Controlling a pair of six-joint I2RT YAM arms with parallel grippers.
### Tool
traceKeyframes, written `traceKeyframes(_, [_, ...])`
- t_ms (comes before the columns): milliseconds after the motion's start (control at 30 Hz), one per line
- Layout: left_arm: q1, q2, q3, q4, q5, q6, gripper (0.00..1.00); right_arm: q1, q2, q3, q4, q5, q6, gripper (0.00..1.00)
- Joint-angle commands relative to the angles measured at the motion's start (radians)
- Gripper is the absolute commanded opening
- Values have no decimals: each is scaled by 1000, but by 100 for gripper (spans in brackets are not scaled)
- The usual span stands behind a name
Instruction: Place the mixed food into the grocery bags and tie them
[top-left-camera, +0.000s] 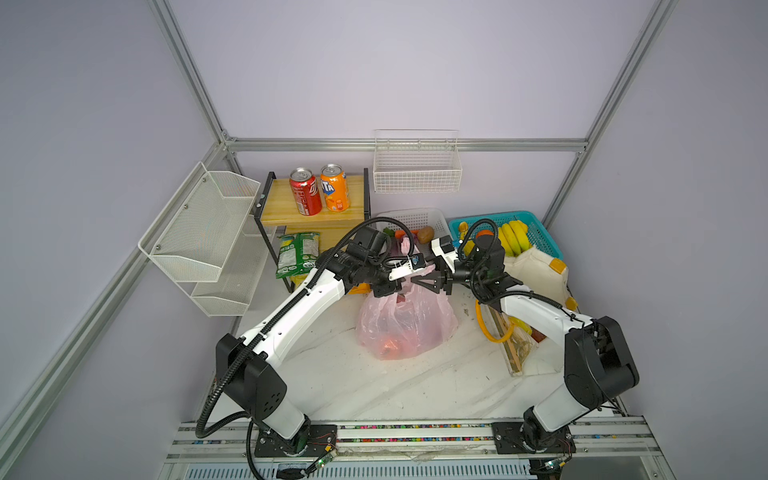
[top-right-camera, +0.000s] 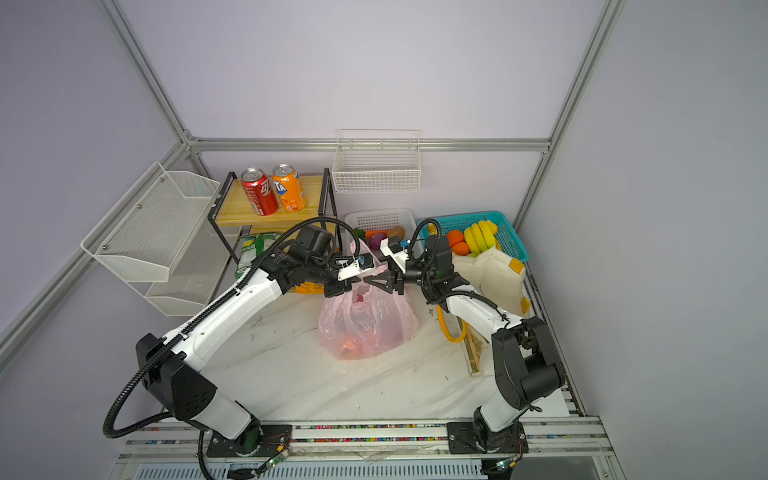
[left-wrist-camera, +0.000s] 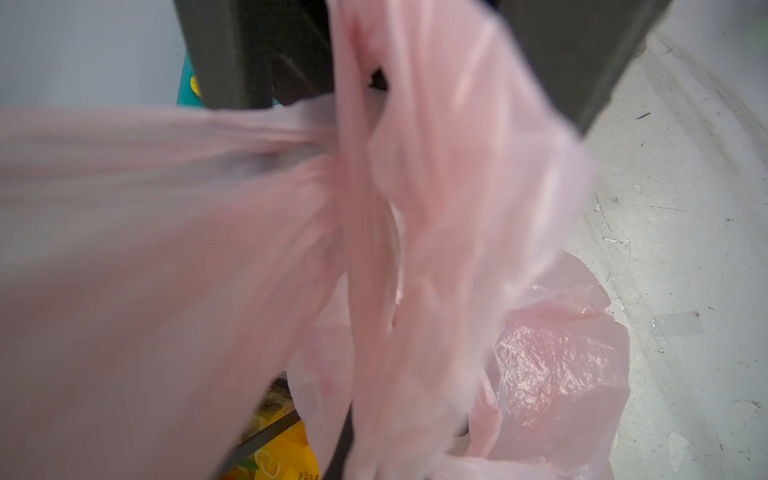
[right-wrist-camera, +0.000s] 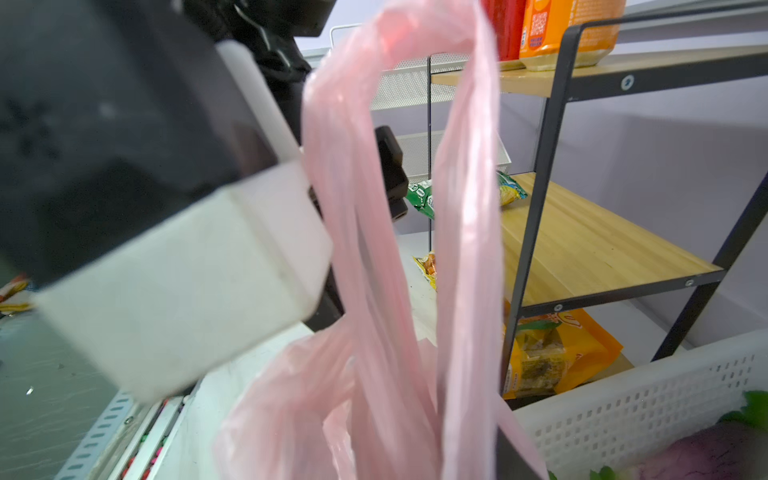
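Observation:
The pink bag (top-left-camera: 405, 324) stands mid-table with an orange-red shape (top-left-camera: 392, 345) showing through its lower part. My left gripper (top-left-camera: 397, 286) is above the bag's top, shut on a bunched handle (left-wrist-camera: 415, 208). My right gripper (top-left-camera: 417, 284) faces it tip to tip. In the left wrist view its dark fingers (left-wrist-camera: 582, 62) stand apart with pink plastic between them. A handle loop (right-wrist-camera: 465, 166) rises in the right wrist view. The red soda can (top-left-camera: 305, 192) stands on the shelf's top. The yellow chip packet (right-wrist-camera: 557, 353) lies under the shelf. The purple onion (top-right-camera: 377, 241) sits in the white basket (top-left-camera: 415, 218). The cream tote (top-left-camera: 536, 274) lies at the right.
An orange can (top-left-camera: 334, 188) stands beside the red one on the wooden shelf (top-left-camera: 316, 216), and a green packet (top-left-camera: 297, 253) lies on the lower board. The teal basket (top-left-camera: 536, 232) holds bananas (top-left-camera: 513, 237). Wire racks (top-left-camera: 199, 232) hang at the left, and a wire basket (top-left-camera: 415, 170) hangs on the back wall.

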Motion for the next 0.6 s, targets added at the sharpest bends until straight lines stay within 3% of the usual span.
traceKeyframes(0, [-2,2,74,26,7,-13,0,5,-13,-10,37,-27,4,40])
traceKeyframes(167, [-2,0,69,38,2,-24,0,5,-12,-11,18,-26,-6,28])
traceKeyframes(300, [-1,-4,69,47,-6,-38,6,6,-14,-17,17,-16,-4,12])
traceKeyframes(500, [11,-47,55,38,-3,-99,41,2,-30,-35,4,15,-21,5])
traceKeyframes(567, [29,-77,47,35,41,-138,48,0,-35,-43,4,21,-24,4])
